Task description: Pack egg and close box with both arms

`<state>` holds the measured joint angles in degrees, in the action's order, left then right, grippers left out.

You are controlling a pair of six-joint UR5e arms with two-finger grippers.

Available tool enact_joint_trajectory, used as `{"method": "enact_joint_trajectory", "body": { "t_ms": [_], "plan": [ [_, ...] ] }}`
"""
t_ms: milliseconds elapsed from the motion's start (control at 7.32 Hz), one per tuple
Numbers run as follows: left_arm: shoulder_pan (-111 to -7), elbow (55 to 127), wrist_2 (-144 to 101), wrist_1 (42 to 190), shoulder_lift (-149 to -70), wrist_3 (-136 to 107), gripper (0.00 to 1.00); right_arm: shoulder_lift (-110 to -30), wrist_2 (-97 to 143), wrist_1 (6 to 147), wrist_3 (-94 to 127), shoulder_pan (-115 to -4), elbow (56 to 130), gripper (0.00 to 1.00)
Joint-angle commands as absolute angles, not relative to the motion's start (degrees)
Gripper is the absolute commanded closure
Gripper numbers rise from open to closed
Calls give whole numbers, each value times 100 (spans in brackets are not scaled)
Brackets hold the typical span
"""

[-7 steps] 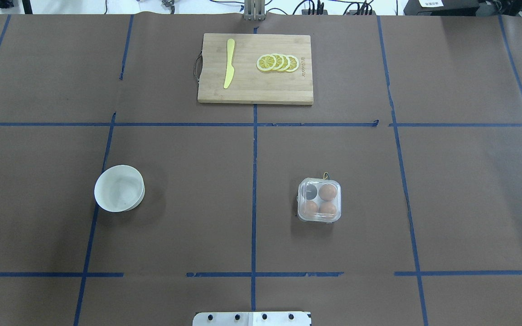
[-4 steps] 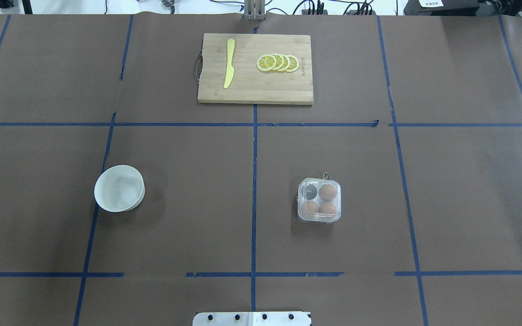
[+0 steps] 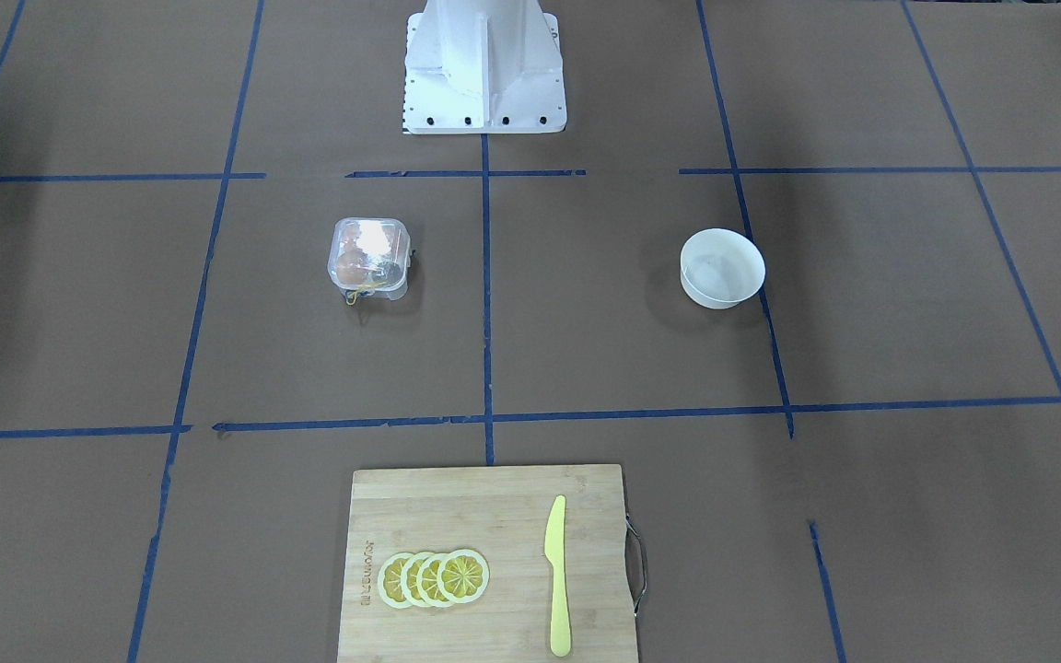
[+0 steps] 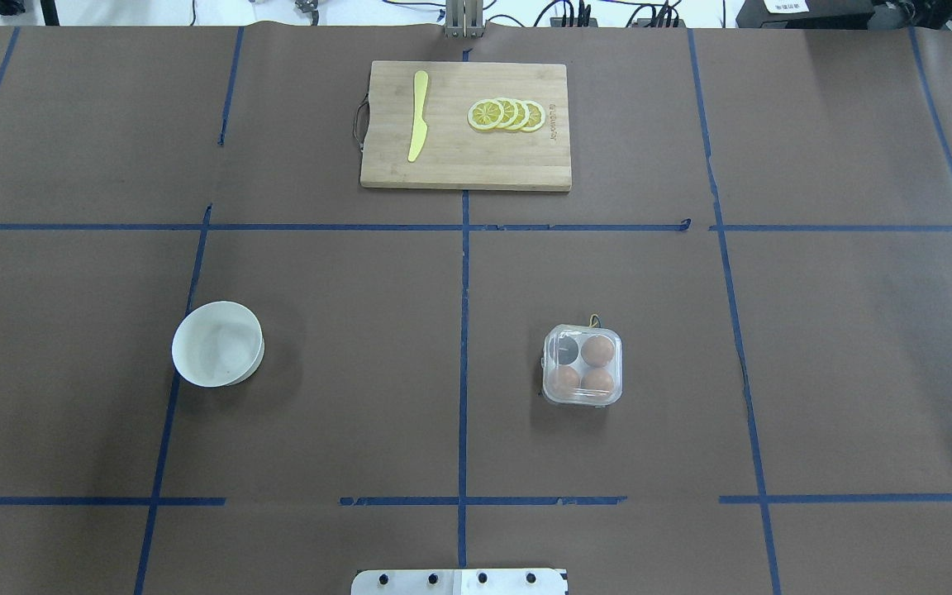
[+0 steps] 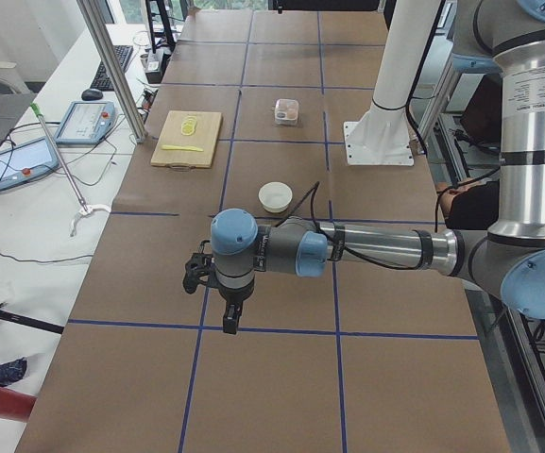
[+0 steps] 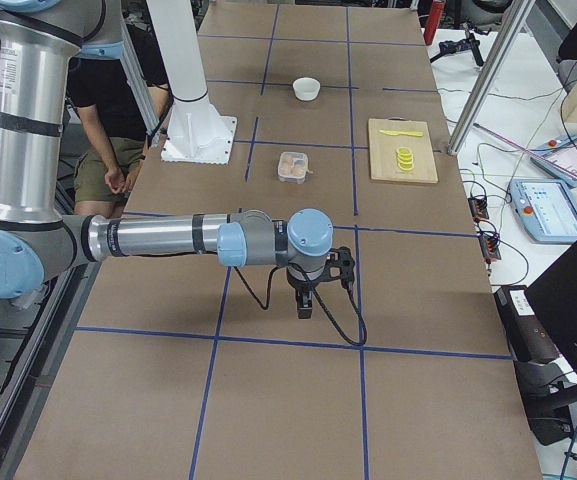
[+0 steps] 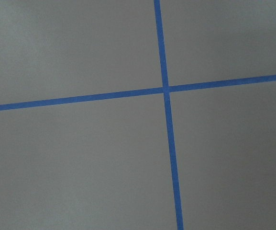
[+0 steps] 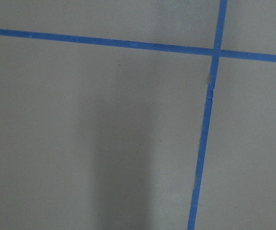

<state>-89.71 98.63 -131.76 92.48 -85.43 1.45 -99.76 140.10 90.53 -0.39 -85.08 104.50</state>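
Note:
The box [image 4: 582, 365], a clear plastic carton, sits on the table right of centre with its lid down. It holds three orange-brown eggs [image 4: 597, 350]; the far-left cell looks dark and empty. The box also shows in the front view [image 3: 369, 256]. My left gripper [image 5: 231, 316] shows only in the exterior left view, pointing down over bare table far from the box. My right gripper [image 6: 306, 305] shows in the exterior right view and at the top edge of the exterior left view, likewise far from the box. I cannot tell whether either is open or shut. Both wrist views show only brown paper and blue tape.
A white bowl [image 4: 217, 343] stands left of centre and looks empty. A wooden cutting board [image 4: 466, 165] at the far middle carries a yellow knife [image 4: 418, 116] and lemon slices [image 4: 506, 114]. The white pedestal base [image 3: 484, 74] stands at the robot's edge.

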Motion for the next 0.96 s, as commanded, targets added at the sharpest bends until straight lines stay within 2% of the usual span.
{"method": "enact_joint_trajectory", "body": {
  "t_ms": [0, 820],
  "plan": [
    [-8965, 9835, -13140, 9237, -8622, 158, 0, -9958, 14010, 9035, -53, -8508, 10459, 0],
    [-8816, 9774, -13113, 9185, -8728, 167, 0, -9976, 14010, 8912, -53, -8508, 10415, 0]
  ]
}}
